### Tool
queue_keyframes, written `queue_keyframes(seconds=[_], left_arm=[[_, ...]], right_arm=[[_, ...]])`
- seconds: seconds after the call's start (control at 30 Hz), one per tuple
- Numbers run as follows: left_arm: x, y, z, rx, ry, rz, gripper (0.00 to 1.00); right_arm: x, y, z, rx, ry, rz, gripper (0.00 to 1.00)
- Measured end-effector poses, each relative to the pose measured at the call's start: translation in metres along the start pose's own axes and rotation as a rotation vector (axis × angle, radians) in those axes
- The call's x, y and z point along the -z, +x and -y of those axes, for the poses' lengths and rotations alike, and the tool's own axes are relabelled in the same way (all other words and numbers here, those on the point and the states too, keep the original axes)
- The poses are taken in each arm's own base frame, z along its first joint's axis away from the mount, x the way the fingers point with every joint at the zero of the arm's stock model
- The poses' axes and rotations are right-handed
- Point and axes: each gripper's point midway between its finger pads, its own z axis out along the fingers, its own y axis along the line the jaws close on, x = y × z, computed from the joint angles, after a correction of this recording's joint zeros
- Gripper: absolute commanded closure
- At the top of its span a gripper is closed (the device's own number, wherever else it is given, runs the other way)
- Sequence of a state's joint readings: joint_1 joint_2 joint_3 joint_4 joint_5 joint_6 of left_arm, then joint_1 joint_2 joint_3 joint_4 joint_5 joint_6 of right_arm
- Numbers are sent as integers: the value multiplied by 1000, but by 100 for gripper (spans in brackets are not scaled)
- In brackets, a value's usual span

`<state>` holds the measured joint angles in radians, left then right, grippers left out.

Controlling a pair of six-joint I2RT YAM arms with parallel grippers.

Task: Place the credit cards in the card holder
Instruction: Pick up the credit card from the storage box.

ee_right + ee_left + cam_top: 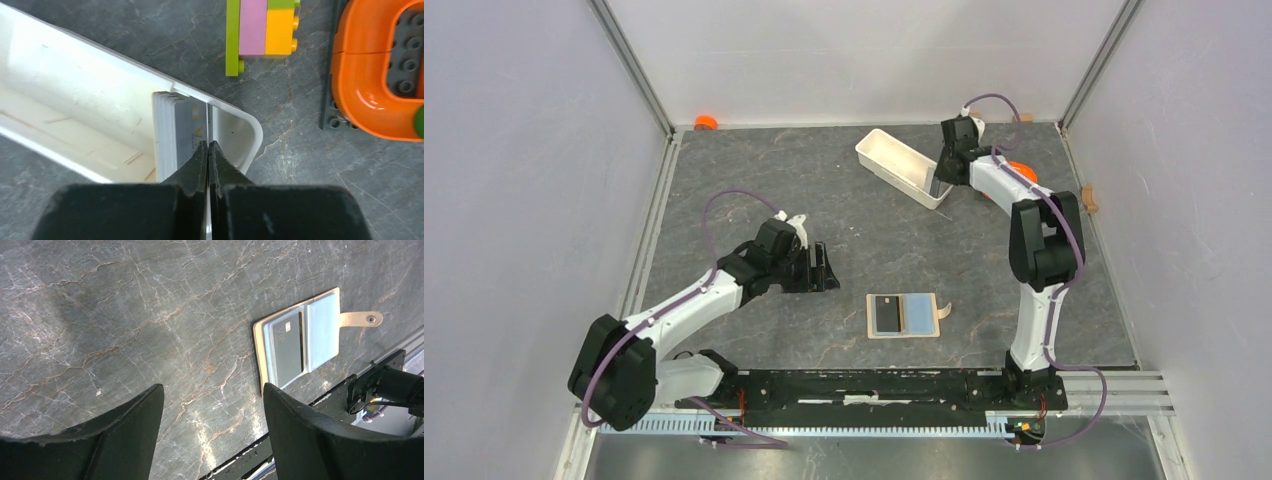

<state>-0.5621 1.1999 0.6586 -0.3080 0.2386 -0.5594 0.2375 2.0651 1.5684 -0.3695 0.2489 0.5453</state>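
Observation:
The tan card holder (921, 332) lies open on the table near the front, with pale blue lining and its snap tab to the right. A black credit card (887, 314) sits in its left half; both show in the left wrist view, holder (320, 327) and card (289, 347). My left gripper (824, 268) is open and empty, low over the table left of the holder (213, 410). My right gripper (208, 145) is shut on one pale card (209, 112), seen edge-on, at the end of a white tray (75, 75) beside a stack of several pale blue-grey cards (167, 130).
The long white tray (894, 160) lies at an angle at the back. A block of toy bricks (262, 30) and an orange curved piece on a grey plate (370, 90) lie just right of the tray. A small orange object (706, 122) sits at the back left corner.

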Motion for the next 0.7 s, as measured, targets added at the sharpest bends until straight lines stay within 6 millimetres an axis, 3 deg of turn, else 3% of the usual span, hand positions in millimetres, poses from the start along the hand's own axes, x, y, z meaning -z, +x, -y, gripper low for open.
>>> queue_keyframes(seconds=[0.17,0.3,0.4,0.43,0.53,0.63,0.7], left_arm=[[4,-2,4,-5,19,11,23],[11,-5,16,-16,71,25,24],[21,-13,31,-37,139,64,24],[26,-17,38,-47,169,83,24],[43,-30,61,-81,275,151,24],[62,-42,87,-101,389,223,24],[75,-48,106,-111,479,271,23]], right_arm=[[43,-39,-5,6,-38,91,100],[101,-78,-11,13,-112,207,100],[149,-87,-13,34,-209,271,100],[168,-81,-14,53,-264,280,100],[192,-60,-19,92,-386,273,100],[208,-11,-26,136,-552,211,100],[217,34,-31,158,-666,136,100]])
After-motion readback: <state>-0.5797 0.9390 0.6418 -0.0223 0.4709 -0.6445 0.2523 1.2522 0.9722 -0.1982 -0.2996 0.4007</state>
